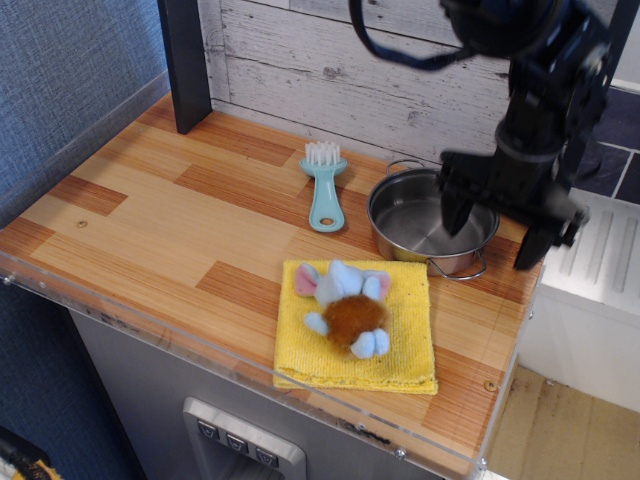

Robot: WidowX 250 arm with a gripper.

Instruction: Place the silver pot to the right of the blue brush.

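The silver pot (415, 222) stands on the wooden table to the right of the blue brush (325, 186), a small gap between them. The brush lies with its white bristles toward the back wall. My gripper (493, 240) is open and empty, raised above the pot's right rim. One finger hangs over the pot's inside and the other (530, 247) is outside, past the right edge. Nothing is held between them.
A yellow cloth (400, 345) lies in front of the pot with a small stuffed toy (347, 306) on it. A dark post (185, 60) stands at the back left. The table's right edge (520, 300) is close beside the pot.
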